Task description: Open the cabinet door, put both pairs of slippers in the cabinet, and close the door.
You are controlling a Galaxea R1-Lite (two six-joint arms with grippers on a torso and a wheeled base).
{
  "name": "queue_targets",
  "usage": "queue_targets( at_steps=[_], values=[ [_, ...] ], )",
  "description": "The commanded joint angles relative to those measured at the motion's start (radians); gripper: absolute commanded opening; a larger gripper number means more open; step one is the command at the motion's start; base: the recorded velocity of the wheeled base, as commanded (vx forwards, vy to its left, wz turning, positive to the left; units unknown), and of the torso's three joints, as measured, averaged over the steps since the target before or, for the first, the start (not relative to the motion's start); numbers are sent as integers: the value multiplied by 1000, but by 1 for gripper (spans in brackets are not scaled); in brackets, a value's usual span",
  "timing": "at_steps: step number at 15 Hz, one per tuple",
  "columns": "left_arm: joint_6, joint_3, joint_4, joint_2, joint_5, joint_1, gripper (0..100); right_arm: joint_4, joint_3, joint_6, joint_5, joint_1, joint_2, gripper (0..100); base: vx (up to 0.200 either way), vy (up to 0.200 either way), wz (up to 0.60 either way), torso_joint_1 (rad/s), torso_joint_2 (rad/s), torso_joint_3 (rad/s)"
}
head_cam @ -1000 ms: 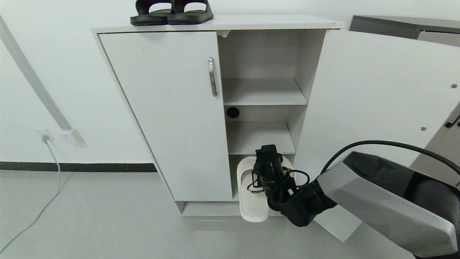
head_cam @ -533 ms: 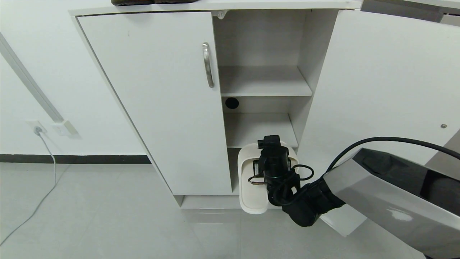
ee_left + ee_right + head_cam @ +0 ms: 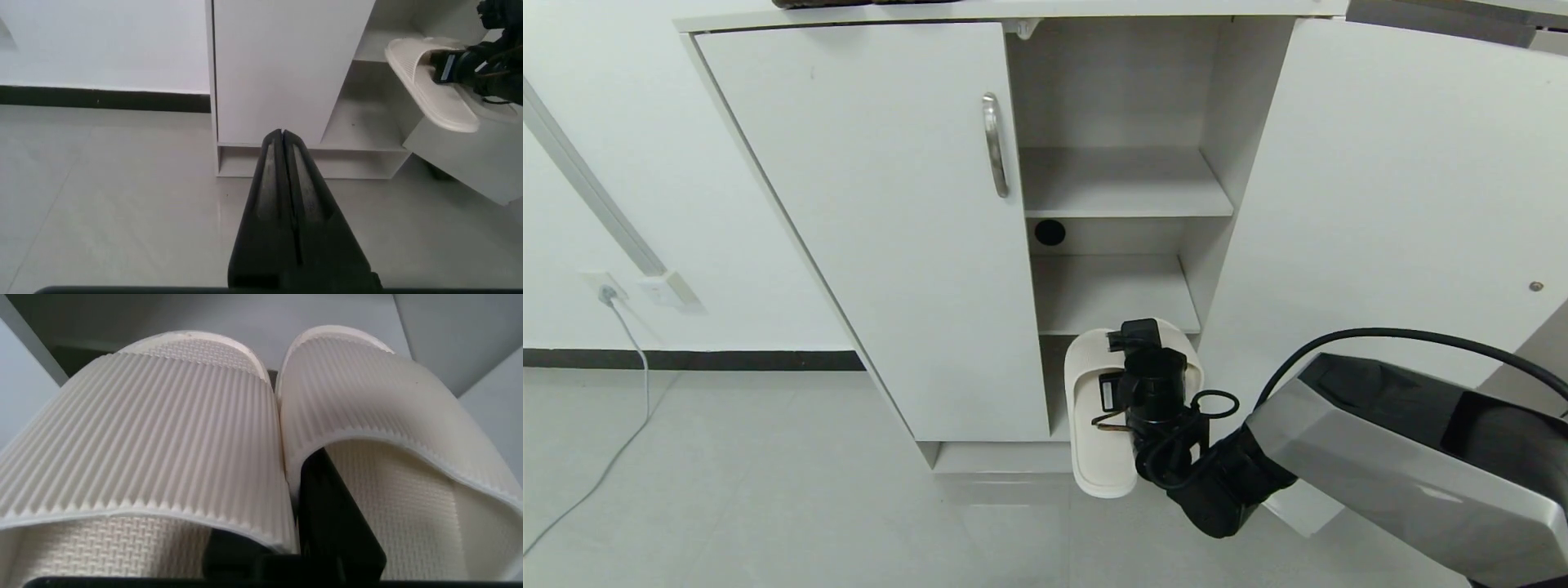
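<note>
The white cabinet has its left door shut and its right door swung wide open. My right gripper is shut on the pair of white slippers, held side by side just in front of the bottom compartment, toes toward the cabinet. In the right wrist view a dark finger sits between the two ribbed straps. The black slippers lie on the cabinet top, at the frame's upper edge. My left gripper is shut and holds nothing, low over the floor facing the cabinet base.
Two bare shelves sit above the bottom compartment. A metal handle is on the shut left door. A wall socket and cable are at the left. Grey floor tiles lie open in front of the cabinet.
The head camera has tilted down, so the cabinet top now sits at the frame's edge. My right gripper with the white slippers has risen slightly in front of the bottom compartment.
</note>
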Motion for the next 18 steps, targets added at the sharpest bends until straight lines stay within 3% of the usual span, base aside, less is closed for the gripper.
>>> queue_targets(
  at_steps=[1,7,15,18],
  values=[
    [-1,0,0,1,0,0,0,-1,0,1,0,0,7,0,0,0,0,0,0,0],
    [-1,0,0,1,-1,0,0,0,-4,0,2,0,7,0,0,0,0,0,0,0],
    [-1,0,0,2,0,0,0,0,-5,-2,2,0,10,0,200,200,0,0,1,4],
    [-2,0,0,2,0,0,0,0,-11,-8,2,-46,8,0,67,0,0,1,-1,1]
  ],
)
